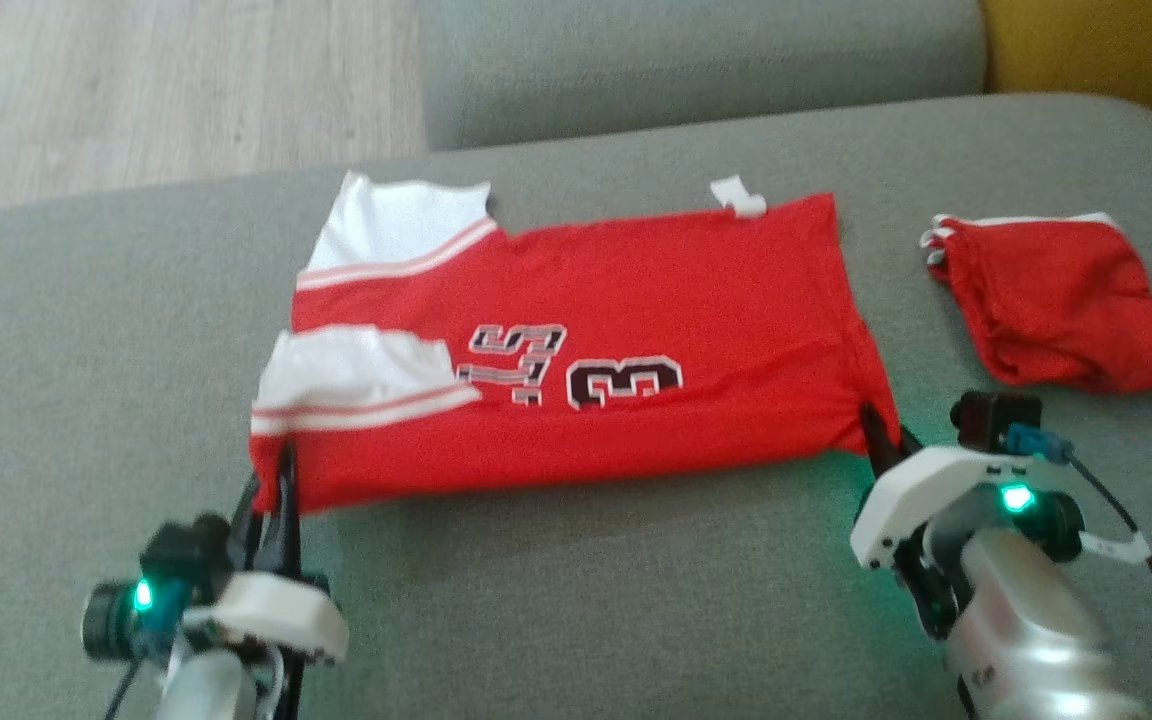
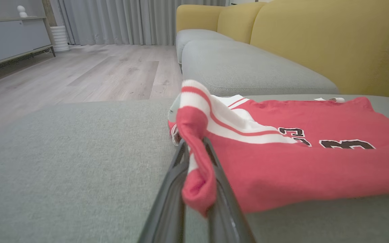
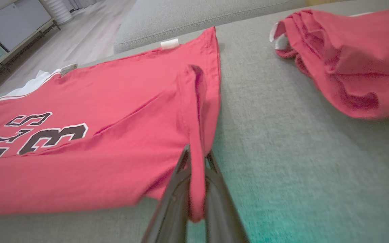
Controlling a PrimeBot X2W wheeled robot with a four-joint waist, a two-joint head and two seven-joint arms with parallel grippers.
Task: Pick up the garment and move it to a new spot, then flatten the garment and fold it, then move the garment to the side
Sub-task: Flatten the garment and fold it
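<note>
At far left, pale wooden floor [image 1: 136,80] runs past the grey sofa seat [image 1: 586,600]. In the left wrist view a low cabinet [image 2: 12,37] and grey curtains [image 2: 120,20] stand beyond the floor.

The left gripper [image 1: 281,460] sits at the lower left of the head view. Its two dark fingers are closed on the near left corner of the red jersey [image 1: 636,300], just under the white-and-red striped sleeve band [image 1: 356,400]. The left wrist view shows a fold of red and white cloth pinched between those fingers [image 2: 171,189] and raised slightly off the seat.

The red jersey lies spread across the middle of the seat, mostly flat, with its black-and-white lettering and number [image 1: 626,380] facing up. Both white sleeves are at its left end, and a small white label [image 1: 736,195] pokes out at the far edge.

The right gripper [image 1: 874,425] meets the jersey's near right corner. In the right wrist view its fingers [image 3: 174,199] are clamped on a ridge of red fabric along the hem, which stands up in a crease.

Well apart to the right, a smaller red garment with white trim [image 1: 1066,300] lies bunched on the same seat. Behind it, at the top right, is the yellow sofa back [image 1: 1106,50].
</note>
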